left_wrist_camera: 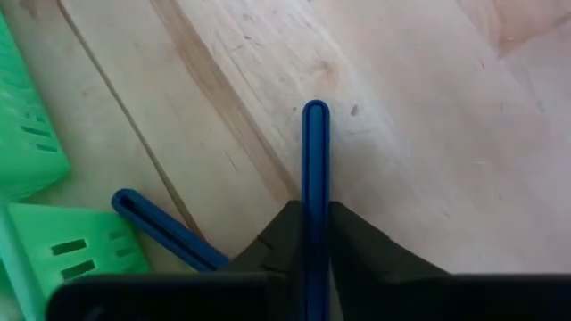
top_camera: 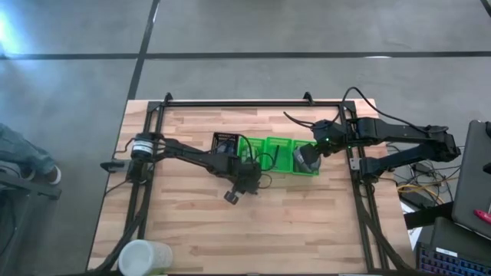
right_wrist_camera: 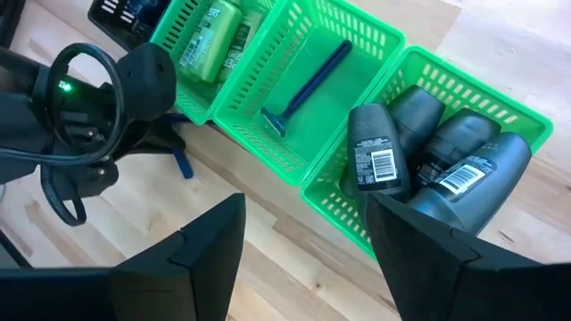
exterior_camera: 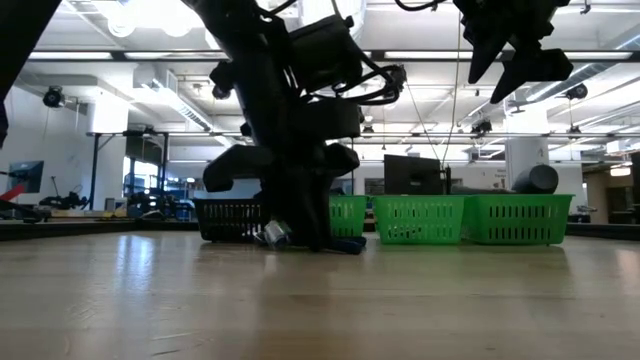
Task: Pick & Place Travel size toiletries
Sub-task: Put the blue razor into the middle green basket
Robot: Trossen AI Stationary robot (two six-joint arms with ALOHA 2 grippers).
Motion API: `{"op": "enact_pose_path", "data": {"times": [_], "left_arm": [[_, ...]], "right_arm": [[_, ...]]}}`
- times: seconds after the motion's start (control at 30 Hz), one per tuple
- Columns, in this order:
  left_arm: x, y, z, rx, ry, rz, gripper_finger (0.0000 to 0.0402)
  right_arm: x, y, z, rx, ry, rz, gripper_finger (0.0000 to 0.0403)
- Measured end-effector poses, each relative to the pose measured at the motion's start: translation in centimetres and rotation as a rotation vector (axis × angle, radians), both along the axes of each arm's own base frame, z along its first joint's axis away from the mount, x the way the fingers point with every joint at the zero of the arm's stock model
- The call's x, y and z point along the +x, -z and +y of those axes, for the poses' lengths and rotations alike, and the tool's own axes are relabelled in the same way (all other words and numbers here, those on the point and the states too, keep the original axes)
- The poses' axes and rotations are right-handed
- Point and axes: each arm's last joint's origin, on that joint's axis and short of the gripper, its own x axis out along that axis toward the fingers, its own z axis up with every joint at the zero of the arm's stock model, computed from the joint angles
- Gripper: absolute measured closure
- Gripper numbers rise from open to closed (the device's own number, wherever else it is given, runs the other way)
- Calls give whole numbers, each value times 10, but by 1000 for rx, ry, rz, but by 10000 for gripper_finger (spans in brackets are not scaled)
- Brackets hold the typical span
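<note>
My left gripper (left_wrist_camera: 315,209) is down at the table in front of the trays, shut on a thin blue razor (left_wrist_camera: 316,152). A second blue razor (left_wrist_camera: 165,230) lies flat on the wood beside it. In the high view the left gripper (top_camera: 242,184) is just on the near side of the green trays (top_camera: 280,153). My right gripper (right_wrist_camera: 303,232) hangs open and holds nothing, above the right-hand tray of grey bottles (right_wrist_camera: 428,152). The middle tray holds a blue razor (right_wrist_camera: 308,85), and the left tray holds green tubes (right_wrist_camera: 210,40). My left gripper pinches the blue razor's handle (left_wrist_camera: 316,192) between its two fingers. The fingers slant down from above and lie along the handle, which sticks out forward past the fingertips. Its rounded free end (left_wrist_camera: 316,111) is low over the wood; the end behind the fingers is hidden.
A black slotted tray (top_camera: 225,142) stands at the left end of the row of green trays. A white roll (top_camera: 142,257) sits at the table's near left corner. The wood on the near side of the trays has a blue razor lying on it. Black frame rails run along the table's left, right and far edges.
</note>
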Motion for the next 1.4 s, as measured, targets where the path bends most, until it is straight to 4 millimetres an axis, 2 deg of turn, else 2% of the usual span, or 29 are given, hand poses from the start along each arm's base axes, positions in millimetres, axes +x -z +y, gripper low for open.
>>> {"op": "enact_pose_path", "data": {"times": [0.07, 0.17, 0.47, 0.6, 0.73, 0.83, 0.93, 1.07, 1.2, 1.4], "left_arm": [[0, -3, -1, 5, -3, -1, 371], [1, -15, -2, 1, -34, -11, 373], [3, -105, 6, -223, -303, -235, 356], [7, -134, 33, -427, -541, -386, 369], [9, -145, 82, -741, -883, -495, 368], [9, -144, 114, -969, -1064, -578, 362], [13, -131, 130, -1167, -1186, -604, 363], [26, -102, 127, -1215, -1272, -536, 364], [36, -75, 115, -1157, -1363, -484, 359], [42, -50, 111, -1105, -1410, -439, 357]], "right_arm": [[0, 0, 0, 0, 1, 0, 175], [0, 0, 0, 0, 1, 0, 168], [0, 0, 0, -6, -9, 0, 152], [-6, -6, 0, -31, 7, -32, 155], [-21, -19, 1, -82, 75, -102, 168], [-33, -26, 1, -93, 118, -151, 176], [-40, -27, 1, -86, 136, -174, 178], [-42, -24, 2, -84, 138, -173, 169], [-42, -16, 2, -82, 139, -144, 153], [-41, -9, 2, -78, 140, -123, 134]]}}
